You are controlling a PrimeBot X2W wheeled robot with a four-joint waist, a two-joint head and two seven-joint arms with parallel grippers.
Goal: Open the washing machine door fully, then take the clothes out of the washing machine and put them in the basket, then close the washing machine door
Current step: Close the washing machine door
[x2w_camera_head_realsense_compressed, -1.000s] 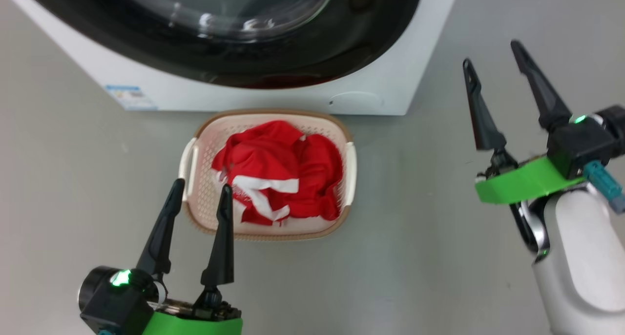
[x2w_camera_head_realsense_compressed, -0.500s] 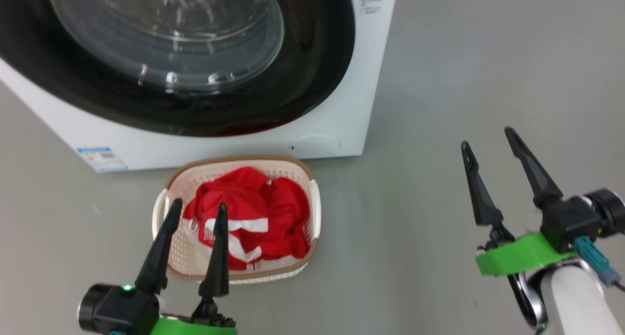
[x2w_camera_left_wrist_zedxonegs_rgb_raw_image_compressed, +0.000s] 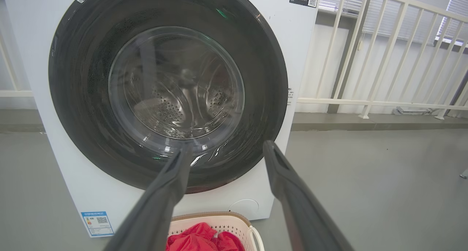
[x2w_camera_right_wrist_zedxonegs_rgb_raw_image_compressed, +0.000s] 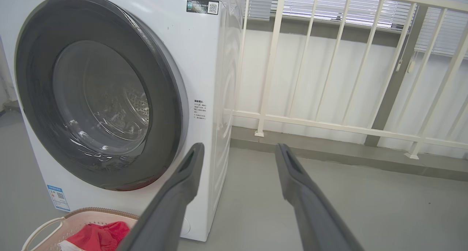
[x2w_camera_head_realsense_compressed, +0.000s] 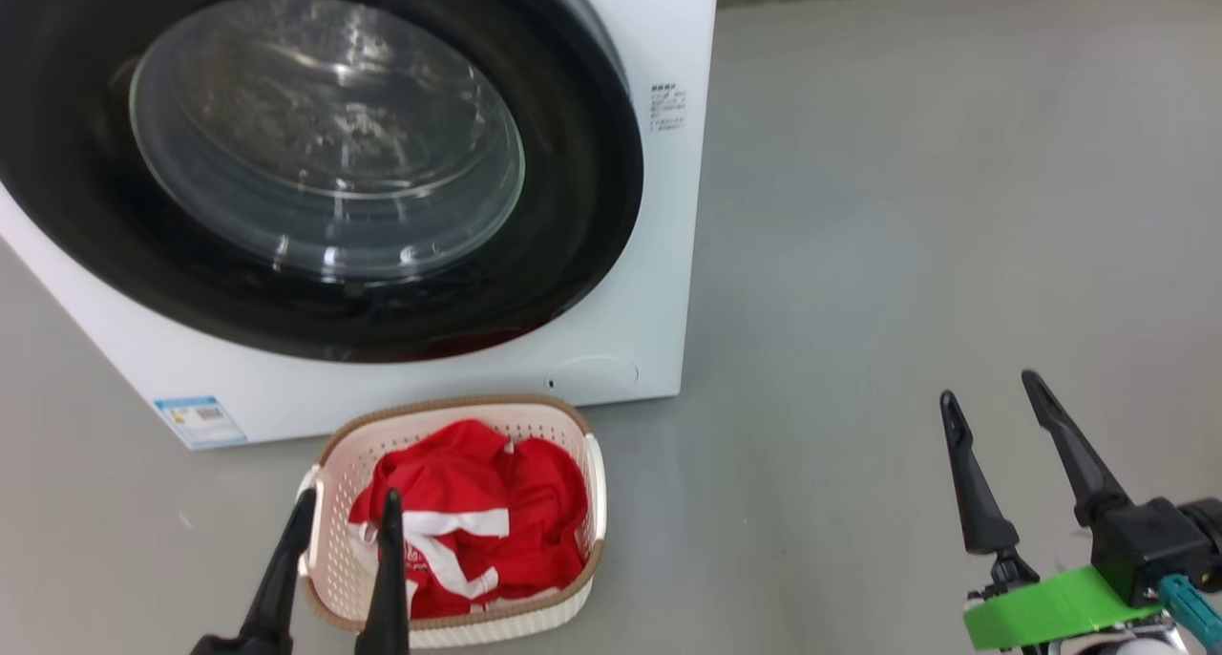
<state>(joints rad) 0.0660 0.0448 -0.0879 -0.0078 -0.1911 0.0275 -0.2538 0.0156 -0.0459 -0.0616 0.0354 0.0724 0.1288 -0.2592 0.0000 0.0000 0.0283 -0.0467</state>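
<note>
Washing machine door sits shut, black ring flush on the white washing machine; steel drum visible through the glass. Basket stands on the grey floor, just in front of the washer's lower edge. Clothes, red with white stripes, lie bunched inside the basket. Left gripper hangs over the basket's near left side, fingers spread, holding nothing. Right gripper is well off to the right over bare floor, fingers spread, empty. White railing beyond the machine.
</note>
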